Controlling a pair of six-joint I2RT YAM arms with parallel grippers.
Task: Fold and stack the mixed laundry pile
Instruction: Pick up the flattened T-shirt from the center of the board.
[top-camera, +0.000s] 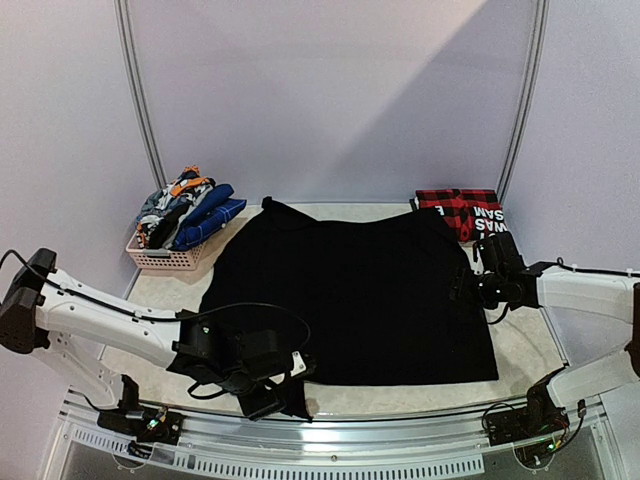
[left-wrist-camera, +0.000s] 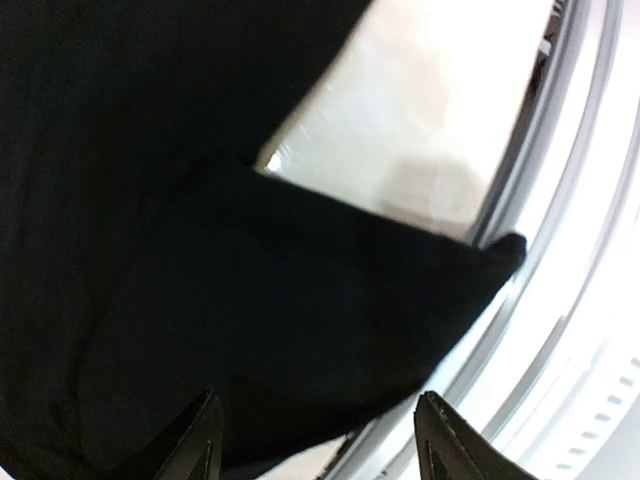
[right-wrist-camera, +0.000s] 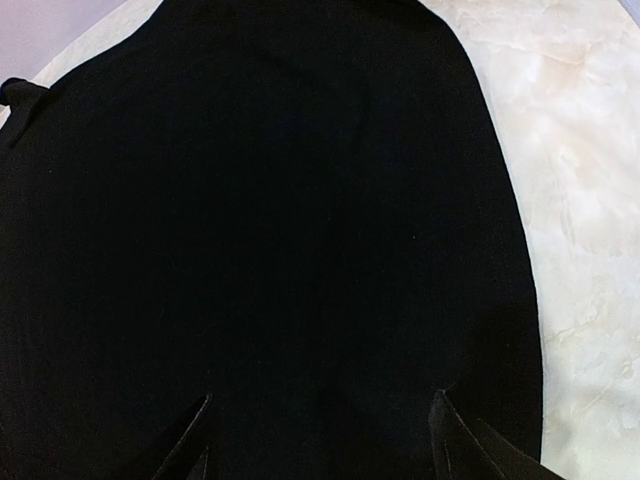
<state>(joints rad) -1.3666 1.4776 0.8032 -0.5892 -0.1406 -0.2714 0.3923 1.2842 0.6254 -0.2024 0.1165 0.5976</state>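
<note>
My left pincer (left-wrist-camera: 320, 400): wide, over black garment (top-camera: 350, 290), lower-left corner
My right pincer (right-wrist-camera: 322, 395): wide, right edge
Care: pinch both layers, lift evenly

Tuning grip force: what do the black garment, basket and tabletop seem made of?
Black garment: soft matte cloth, lying limp with a turned-over corner. Basket: pale plastic, likely rigid, from its moulded lattice wall. Tabletop: smooth, faintly glossy, cream marble veining; stone or laminate, cannot tell.
</note>
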